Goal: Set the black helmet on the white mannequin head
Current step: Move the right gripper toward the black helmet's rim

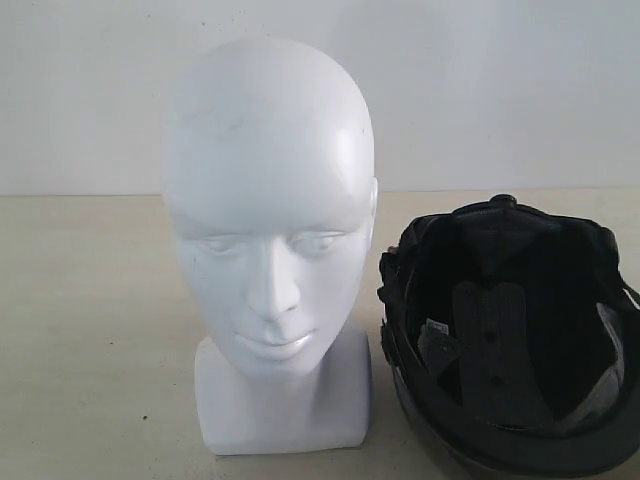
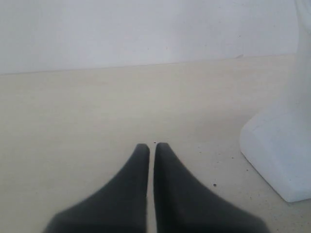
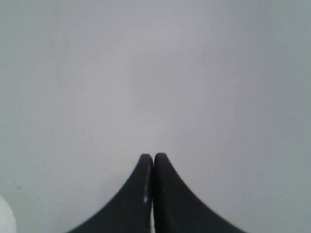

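The white mannequin head [image 1: 268, 200] stands upright on its block base in the middle of the exterior view, face toward the camera. To its right the black helmet [image 1: 510, 340] lies on the table with its opening up, dark padded lining showing. Neither gripper appears in the exterior view. In the left wrist view my left gripper [image 2: 151, 145] is shut and empty, low over the table, with the mannequin head's base [image 2: 279, 150] off to one side. My right gripper [image 3: 153, 156] is shut and empty, facing a plain pale wall.
A beige table [image 1: 90, 330] carries both objects, and a white wall [image 1: 500, 90] stands behind it. Small dark specks [image 2: 214, 184] dot the tabletop near the mannequin base. A white rounded edge [image 3: 6, 218] shows in a corner of the right wrist view.
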Action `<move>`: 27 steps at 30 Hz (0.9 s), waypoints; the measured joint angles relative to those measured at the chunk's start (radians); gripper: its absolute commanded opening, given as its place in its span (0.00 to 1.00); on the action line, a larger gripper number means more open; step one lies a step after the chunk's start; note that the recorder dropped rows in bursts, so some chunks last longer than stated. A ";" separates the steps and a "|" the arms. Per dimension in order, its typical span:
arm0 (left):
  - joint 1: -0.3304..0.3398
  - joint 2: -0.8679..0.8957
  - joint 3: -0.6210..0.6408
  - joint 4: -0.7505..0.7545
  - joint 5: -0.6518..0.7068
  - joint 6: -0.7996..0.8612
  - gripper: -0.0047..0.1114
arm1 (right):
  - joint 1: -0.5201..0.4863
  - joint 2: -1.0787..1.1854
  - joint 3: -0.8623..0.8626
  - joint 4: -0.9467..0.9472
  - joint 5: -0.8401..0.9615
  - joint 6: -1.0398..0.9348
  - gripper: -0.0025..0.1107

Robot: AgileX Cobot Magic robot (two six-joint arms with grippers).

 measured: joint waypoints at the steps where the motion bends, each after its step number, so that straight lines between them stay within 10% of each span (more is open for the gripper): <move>1: 0.000 0.000 0.000 0.000 0.000 0.000 0.08 | 0.000 0.000 -0.032 -0.003 -0.003 0.008 0.02; 14: 0.000 0.000 0.000 0.000 0.000 0.000 0.08 | 0.090 0.418 -0.669 -0.377 0.578 0.431 0.02; 27: 0.000 0.000 0.000 0.000 0.000 0.000 0.08 | 0.658 0.812 -0.713 0.232 1.228 -0.051 0.02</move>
